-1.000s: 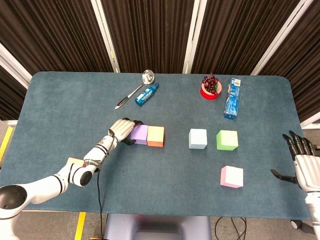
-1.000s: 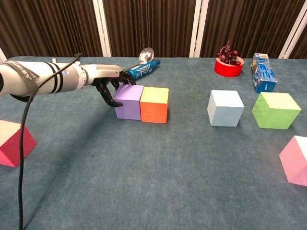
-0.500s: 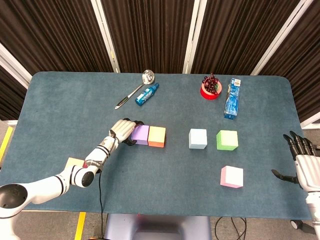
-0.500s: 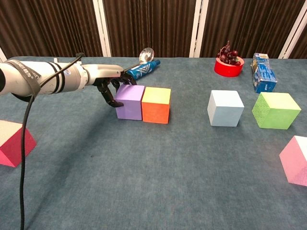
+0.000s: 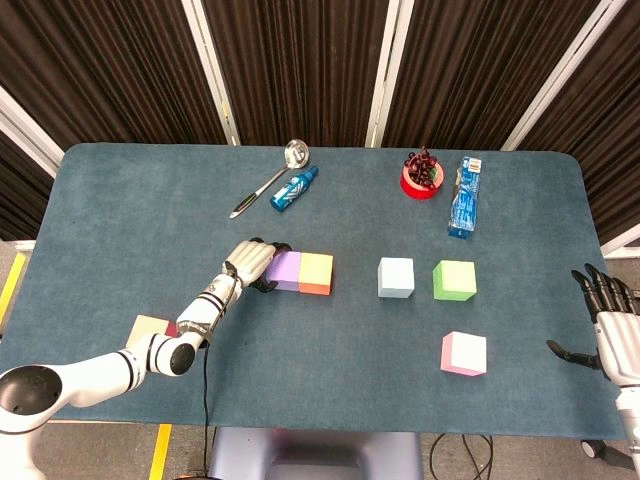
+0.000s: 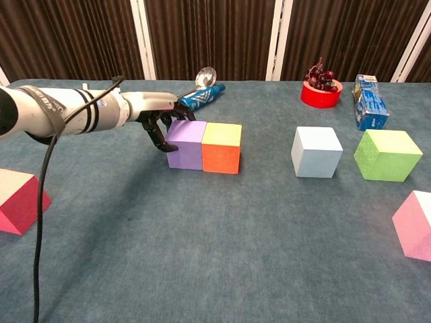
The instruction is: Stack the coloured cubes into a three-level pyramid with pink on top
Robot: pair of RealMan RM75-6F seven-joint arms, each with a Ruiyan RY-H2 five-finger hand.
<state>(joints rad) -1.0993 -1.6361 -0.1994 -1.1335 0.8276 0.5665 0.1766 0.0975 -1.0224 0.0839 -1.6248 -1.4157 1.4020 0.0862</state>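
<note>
Your left hand (image 5: 252,264) sits left of centre in the head view, its curled fingers (image 6: 160,134) around the left side of the purple cube (image 5: 284,270). The fingers and thumb reach around the cube's far and near sides, and it is being pushed. The purple cube touches the orange cube (image 5: 316,274) on its right, and the pair forms a short row on the blue table (image 5: 120,220).

Your right hand (image 5: 612,320) is at the right edge of the head view, off the table's corner, with fingers spread apart and nothing in it. The chest view does not show it.

To the right of centre, the pale blue cube (image 5: 396,277) and the green cube (image 5: 454,280) stand near each other with a gap between them. The pink cube (image 5: 464,353) lies below them, toward the lower right, resting on the table and apart from all others. A red cube (image 6: 19,200) sits at the left edge of the chest view, well apart from the row.

Along the upper part of the frame lie a ladle (image 5: 270,179), a small blue bottle (image 5: 294,188), a red bowl (image 5: 422,177) of dark fruit and a blue packet (image 5: 466,195).
</note>
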